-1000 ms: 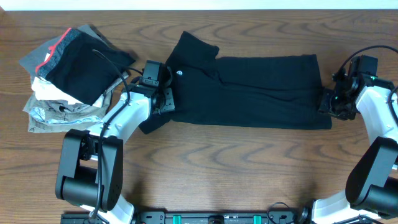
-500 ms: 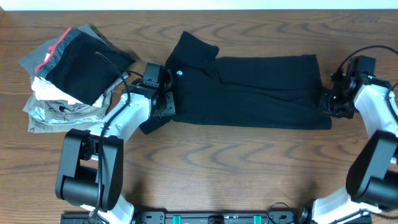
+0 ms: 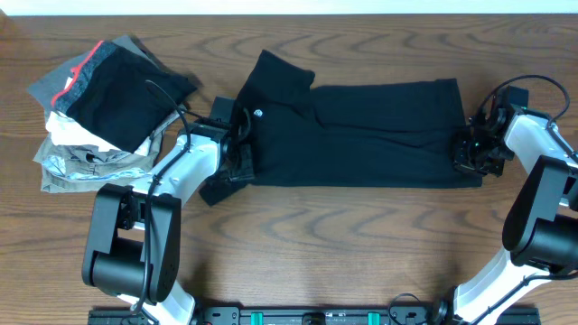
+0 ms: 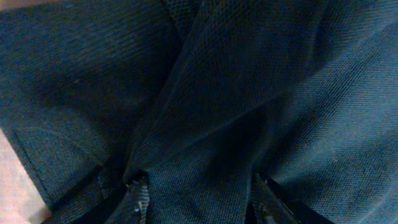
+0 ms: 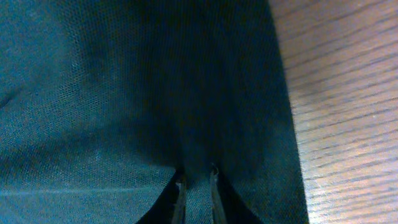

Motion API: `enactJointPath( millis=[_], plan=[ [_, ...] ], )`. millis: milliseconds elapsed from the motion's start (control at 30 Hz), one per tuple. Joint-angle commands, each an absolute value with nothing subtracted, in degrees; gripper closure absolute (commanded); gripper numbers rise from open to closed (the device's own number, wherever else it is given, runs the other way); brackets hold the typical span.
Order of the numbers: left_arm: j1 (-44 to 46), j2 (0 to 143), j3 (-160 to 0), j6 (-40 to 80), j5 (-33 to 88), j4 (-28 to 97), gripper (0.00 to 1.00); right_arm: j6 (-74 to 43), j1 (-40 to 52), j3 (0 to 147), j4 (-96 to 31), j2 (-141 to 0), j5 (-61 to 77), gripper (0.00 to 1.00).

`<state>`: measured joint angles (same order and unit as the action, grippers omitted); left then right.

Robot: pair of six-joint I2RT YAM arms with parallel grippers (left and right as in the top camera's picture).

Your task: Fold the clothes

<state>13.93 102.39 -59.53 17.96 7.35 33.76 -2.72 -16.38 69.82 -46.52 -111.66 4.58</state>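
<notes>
While the T-shirt (image 3: 379, 135) lies across the worktop (image 3: 316, 235), I log left end effector (image 4: 196, 199) part open at it and right end effector (image 5: 196, 186) clamped on it.

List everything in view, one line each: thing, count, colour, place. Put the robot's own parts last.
black T-shirt: one, black with a small white logo, laid lengthwise across the middle of the table
folded garments: one stack, grey, white, red-trimmed, with a black one on top, at the table's left side, apart from the shirt
table: one, brown wood grain, under everything
left arm: one, white and black, reaching to the shirt's logo end
right arm: one, white and black, reaching to the shirt's opposite end
left tool: one, black, part open at bunched shirt fabric
right tool: one, black, pinching the shirt near its edge
</notes>
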Motion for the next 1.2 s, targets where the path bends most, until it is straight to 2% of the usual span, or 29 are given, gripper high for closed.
enactJointPath(
  millis=[0,133,467,667,867,933,1000,1067,1100,1167],
  plan=[
    [13.9,103.7,-58.5,17.3,8.5,36.4,0.45,-2.7,-16.2,67.7,-48.8,-115.8,3.0,0.89],
    [13.9,103.7,-58.4,17.4,8.5,41.4,0.44,-5.0,-17.0,67.7,-53.9,-115.9,-0.9,0.87],
    [13.9,103.7,-58.4,17.3,8.5,52.5,0.44,-10.8,-20.9,67.7,-60.9,-115.8,-4.6,0.91],
    [13.9,102.0,-58.4,15.8,8.6,53.3,0.47,-11.1,-21.7,67.7,-60.9,-115.1,-4.0,0.94],
    [13.9,91.1,-60.2,14.3,8.4,52.4,0.47,-10.0,-21.3,68.2,-60.0,-107.7,-0.6,0.93],
    [13.9,85.9,-61.0,14.0,8.3,49.8,0.45,-8.6,-21.3,68.6,-59.3,-103.4,1.5,0.91],
    [13.8,82.0,-61.1,13.9,8.3,46.0,0.37,-8.0,-21.3,68.7,-58.4,-99.1,3.2,0.86],
    [13.5,78.8,-61.1,13.7,8.3,41.2,0.3,-7.8,-21.3,68.7,-56.9,-94.7,4.6,0.78],
    [13.1,77.7,-61.1,13.7,8.4,38.4,0.3,-7.2,-21.3,68.7,-55.8,-92.3,5.7,0.71],
    [12.1,77.4,-61.2,13.7,8.4,34.3,0.29,-5.5,-21.3,68.7,-53.6,-88.5,8.3,0.65]
  ],
)
